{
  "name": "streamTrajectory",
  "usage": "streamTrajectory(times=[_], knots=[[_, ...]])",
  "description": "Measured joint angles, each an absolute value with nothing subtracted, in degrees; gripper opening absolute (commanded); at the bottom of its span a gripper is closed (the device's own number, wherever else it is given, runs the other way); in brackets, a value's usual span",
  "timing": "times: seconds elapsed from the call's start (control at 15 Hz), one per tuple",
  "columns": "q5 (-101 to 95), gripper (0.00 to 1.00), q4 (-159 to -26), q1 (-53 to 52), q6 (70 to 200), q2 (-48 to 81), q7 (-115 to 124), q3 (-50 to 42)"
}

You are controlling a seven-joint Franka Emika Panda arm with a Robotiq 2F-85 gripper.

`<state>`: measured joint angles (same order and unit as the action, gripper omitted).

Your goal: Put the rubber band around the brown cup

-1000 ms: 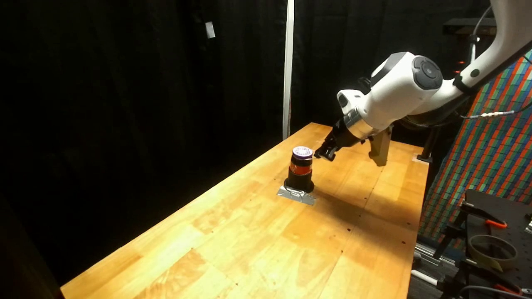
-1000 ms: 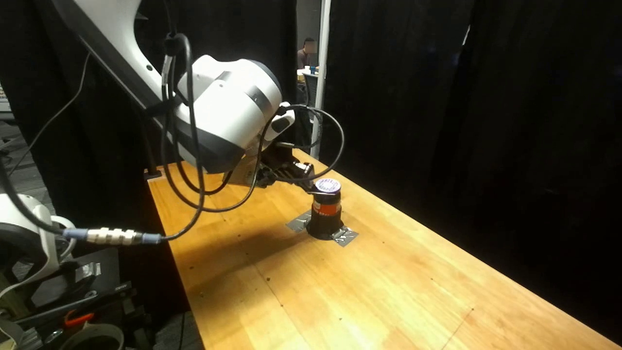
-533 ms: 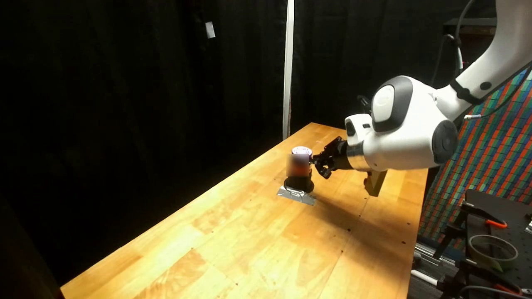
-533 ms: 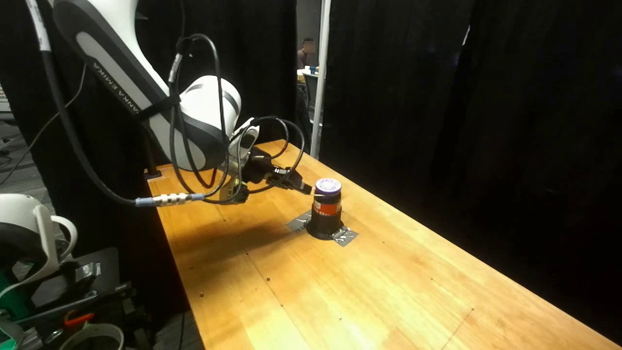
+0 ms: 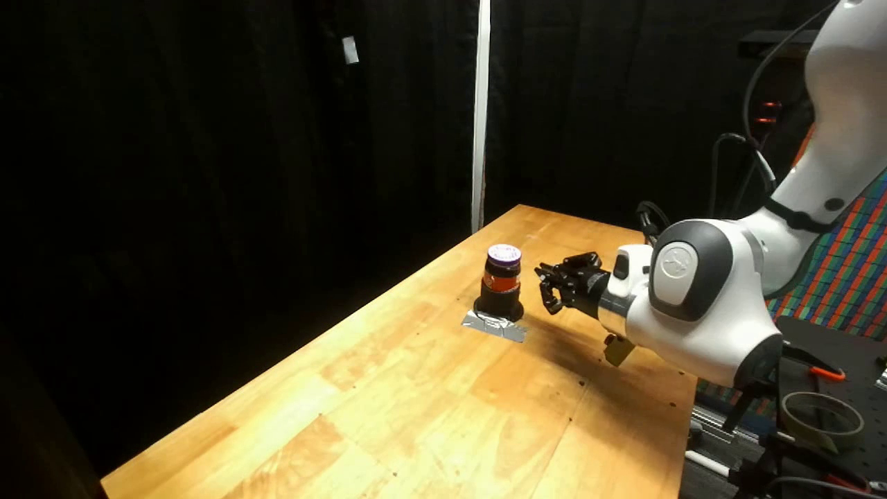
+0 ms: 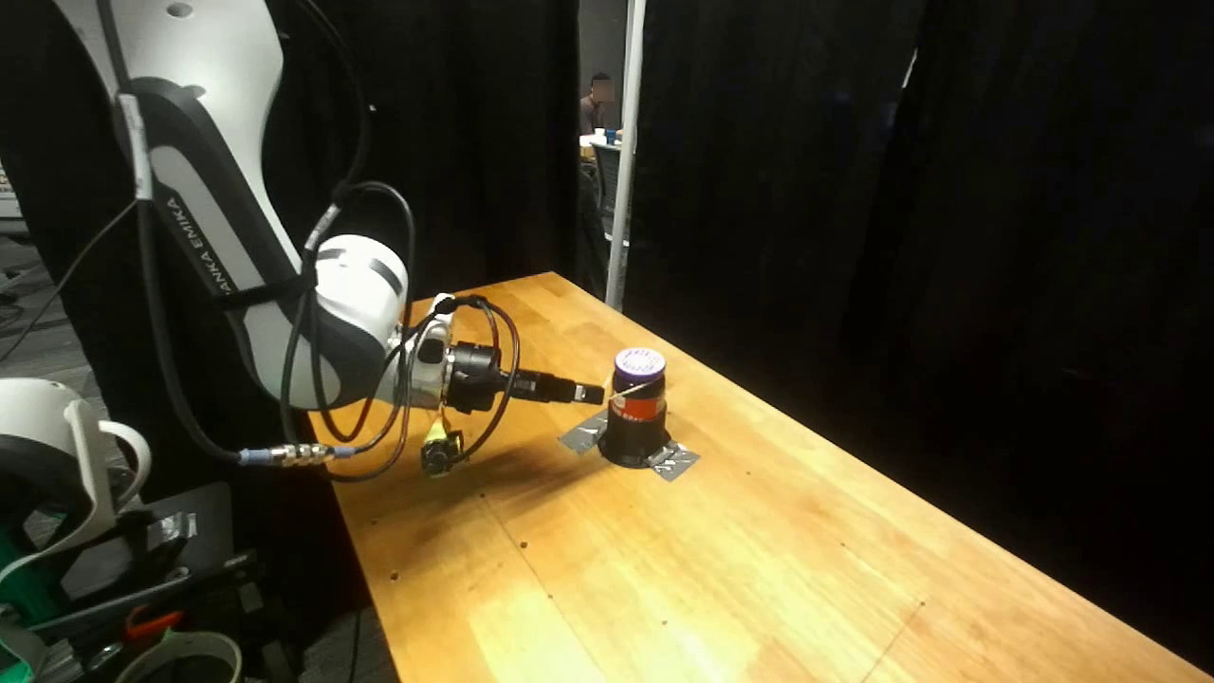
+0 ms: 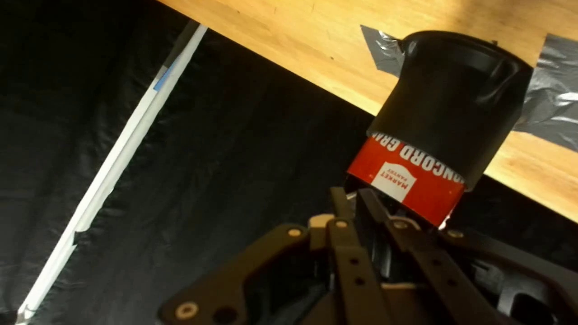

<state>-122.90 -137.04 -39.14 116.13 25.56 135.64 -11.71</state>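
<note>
The brown cup (image 5: pixel 500 281) stands upright on the table, dark with an orange-red stripe and a purple-white top. It also shows in an exterior view (image 6: pixel 637 408) and in the wrist view (image 7: pixel 406 167). The rubber band (image 6: pixel 634 390) is a thin tan strip slanting across the cup's upper part; its far side is hidden. My gripper (image 6: pixel 601 395) is level, beside the cup, its tips close to the band's low end. In the wrist view my gripper (image 7: pixel 352 193) shows a narrow gap between the tips, with a pale sliver there that may be the band.
The cup's lower part sits in a black holder (image 7: pixel 451 99) taped to the wooden table (image 5: pixel 416 409) with silver tape (image 5: pixel 493 326). Black curtains (image 5: pixel 242 173) hang along the table's long edge. A side cart with a tape roll (image 5: pixel 822 421) stands beside the table.
My arm has swung down and tilted from sloping steeply to nearly level, with the fingertips lower beside the cup. The band on the cup now slants lower towards the gripper. The cup has not moved.
</note>
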Motion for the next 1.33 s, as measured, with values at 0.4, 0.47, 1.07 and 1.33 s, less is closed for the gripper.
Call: streamTrajectory(times=[0.4,0.47,1.07,1.33], knots=[[-126.15,0.40,-139.12,-22.61,100.32,27.36,140.36,5.65],[-127.44,0.46,-139.23,-20.79,100.80,27.11,140.16,6.97],[-113.72,1.00,-135.11,-6.76,138.61,6.85,113.67,13.60],[-92.77,1.00,-133.26,-5.81,146.00,3.48,94.73,10.16]])
